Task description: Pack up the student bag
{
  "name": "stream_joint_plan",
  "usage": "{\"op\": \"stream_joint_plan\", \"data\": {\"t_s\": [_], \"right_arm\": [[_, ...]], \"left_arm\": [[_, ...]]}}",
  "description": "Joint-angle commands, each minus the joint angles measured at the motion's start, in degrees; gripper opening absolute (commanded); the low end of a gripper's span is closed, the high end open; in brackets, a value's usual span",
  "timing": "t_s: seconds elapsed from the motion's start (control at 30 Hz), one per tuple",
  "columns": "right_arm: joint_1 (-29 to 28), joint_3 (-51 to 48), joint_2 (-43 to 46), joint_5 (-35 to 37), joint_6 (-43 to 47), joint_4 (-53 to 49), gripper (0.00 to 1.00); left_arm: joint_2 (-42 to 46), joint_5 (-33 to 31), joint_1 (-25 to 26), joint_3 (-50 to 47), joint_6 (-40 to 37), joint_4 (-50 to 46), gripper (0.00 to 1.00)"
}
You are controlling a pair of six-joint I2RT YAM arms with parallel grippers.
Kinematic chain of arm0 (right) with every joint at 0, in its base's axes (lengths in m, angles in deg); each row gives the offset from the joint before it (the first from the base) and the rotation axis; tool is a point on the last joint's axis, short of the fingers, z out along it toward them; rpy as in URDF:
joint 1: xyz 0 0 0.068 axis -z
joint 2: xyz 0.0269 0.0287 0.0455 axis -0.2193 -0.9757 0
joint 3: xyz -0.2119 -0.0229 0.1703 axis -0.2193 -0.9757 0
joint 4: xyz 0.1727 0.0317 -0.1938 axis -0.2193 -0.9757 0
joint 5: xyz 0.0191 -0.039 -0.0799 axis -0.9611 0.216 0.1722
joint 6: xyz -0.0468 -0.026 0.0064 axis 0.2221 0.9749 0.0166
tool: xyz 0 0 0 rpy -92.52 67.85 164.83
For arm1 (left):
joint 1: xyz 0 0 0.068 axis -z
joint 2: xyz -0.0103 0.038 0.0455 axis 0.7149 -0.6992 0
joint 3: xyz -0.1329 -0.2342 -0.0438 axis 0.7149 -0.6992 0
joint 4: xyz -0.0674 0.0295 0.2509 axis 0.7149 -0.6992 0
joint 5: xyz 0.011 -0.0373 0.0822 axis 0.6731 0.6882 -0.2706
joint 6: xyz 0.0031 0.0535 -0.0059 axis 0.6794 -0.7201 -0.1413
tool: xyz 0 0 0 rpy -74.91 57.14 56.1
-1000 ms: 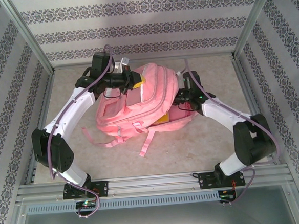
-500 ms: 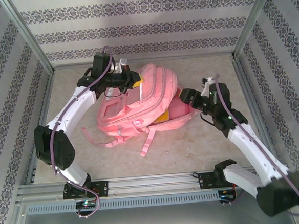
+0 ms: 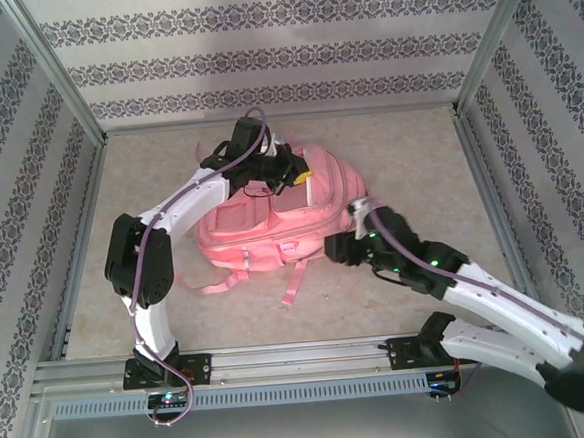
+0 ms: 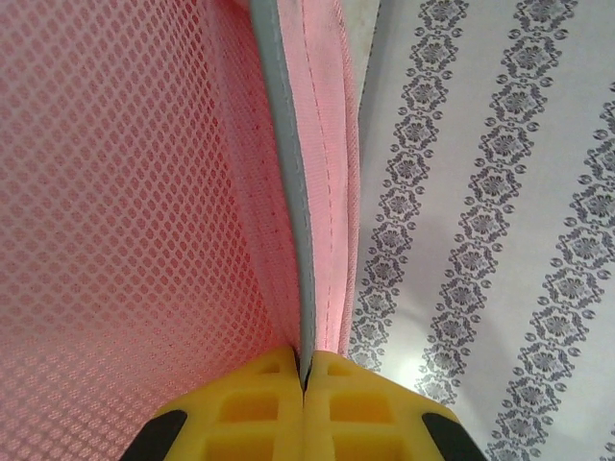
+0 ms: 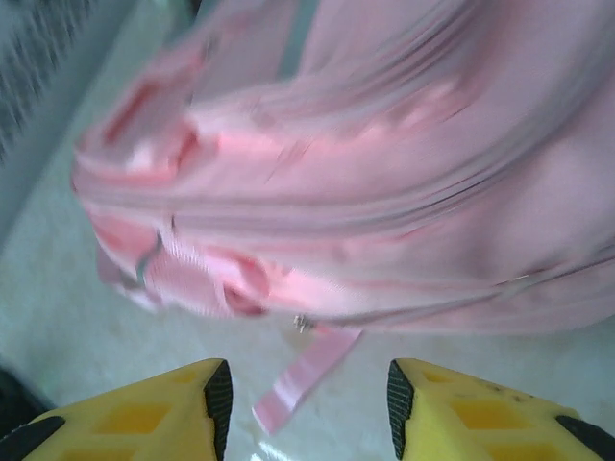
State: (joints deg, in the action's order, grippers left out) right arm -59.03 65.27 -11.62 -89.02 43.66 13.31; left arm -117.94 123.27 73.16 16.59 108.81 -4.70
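No legible lettering, label, brand or number on the student bag [image 3: 272,225].

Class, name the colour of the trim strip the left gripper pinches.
Grey trim strip on the pink student bag; clearest in the left wrist view.

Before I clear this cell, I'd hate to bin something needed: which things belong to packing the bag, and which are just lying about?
In the job: student bag; left gripper, shut on its edge; right gripper, open beside it.
Just around: table; patterned walls; metal rail.
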Motion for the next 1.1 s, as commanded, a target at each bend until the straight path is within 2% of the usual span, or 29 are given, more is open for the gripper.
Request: {"op": "stream_joint_plan", "data": {"t_s": [0.0, 0.23, 0.3, 0.4, 0.57, 0.67, 0.83, 1.07], "right_arm": [[-3.70, 0.04, -6.06, 5.80, -1.62, -0.97, 0.49], [-6.95, -0.60, -17.51, 5.10, -8.03, 6.63, 0.48], [-8.12, -0.36, -20.37, 5.40, -9.69, 7.84, 0.52], [-9.06, -0.50, -22.70, 8.43, -13.29, 8.16, 0.56], [-9.53, -3.08, -24.83, 15.32, -19.25, 9.79, 0.53], [-9.53, -3.48, -27.04, 18.30, -17.75, 11.58, 0.52], [-10.17, -3.45, -31.90, 16.95, -12.95, 18.06, 0.52], [-10.69, -2.06, -36.37, 19.85, -11.03, 17.08, 0.49]], "left_arm": [[-0.73, -0.62, 0.59, 2.63, 4.21, 8.22, 0.00], [-3.34, -2.16, 0.50, 1.18, 7.30, 10.49, 0.00], [-4.11, -2.47, 0.44, 0.98, 8.18, 11.37, 0.00], [-5.15, -2.77, 0.25, 0.85, 9.49, 12.01, 0.00], [-6.61, -3.39, -0.17, 0.93, 11.95, 14.03, 0.00], [-7.19, -3.81, -0.22, 0.99, 12.85, 14.74, 0.00], [-7.59, -4.19, -0.30, 0.64, 13.24, 14.78, 0.00], [-7.90, -4.27, -0.29, -0.44, 14.39, 16.08, 0.00]]}}
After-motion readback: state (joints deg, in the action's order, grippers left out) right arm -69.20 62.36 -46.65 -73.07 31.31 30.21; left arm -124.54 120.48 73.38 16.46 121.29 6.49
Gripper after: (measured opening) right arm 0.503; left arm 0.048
